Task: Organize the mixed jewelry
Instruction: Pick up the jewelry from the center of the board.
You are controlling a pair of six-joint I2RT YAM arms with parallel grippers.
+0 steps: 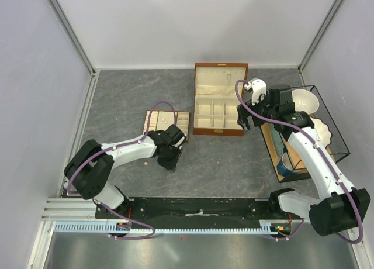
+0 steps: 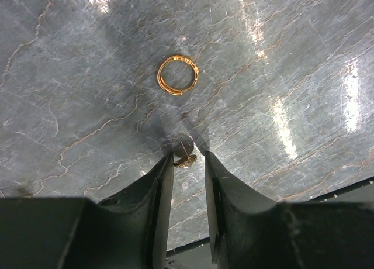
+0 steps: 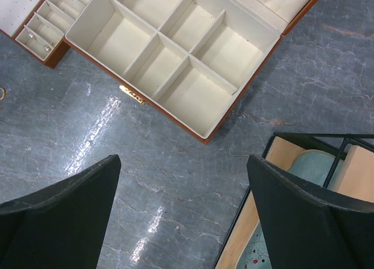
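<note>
Left gripper [image 2: 188,158] is low over the grey table [image 2: 292,76], fingers only a sliver apart with a small gold piece [image 2: 184,161] right at the tips; can't tell if it's actually pinched. A gold ring [image 2: 177,75] lies flat just beyond, apart from the fingers. Right gripper [image 3: 182,159] hovers spread wide and empty, near the open box [image 3: 169,116].

Robot lab cell, not a home. Plain white walls [image 1: 193,23] on aluminium posts [image 1: 70,29] enclose a grey stone-look surface [image 1: 222,164]. Left arm [image 1: 125,152] and right arm [image 1: 315,158] are bolted to a black rail [image 1: 198,209], with a slotted cable duct [image 1: 163,227] in front. Box [image 1: 219,99] and dish rack [image 1: 315,123] are probably staged props.
</note>
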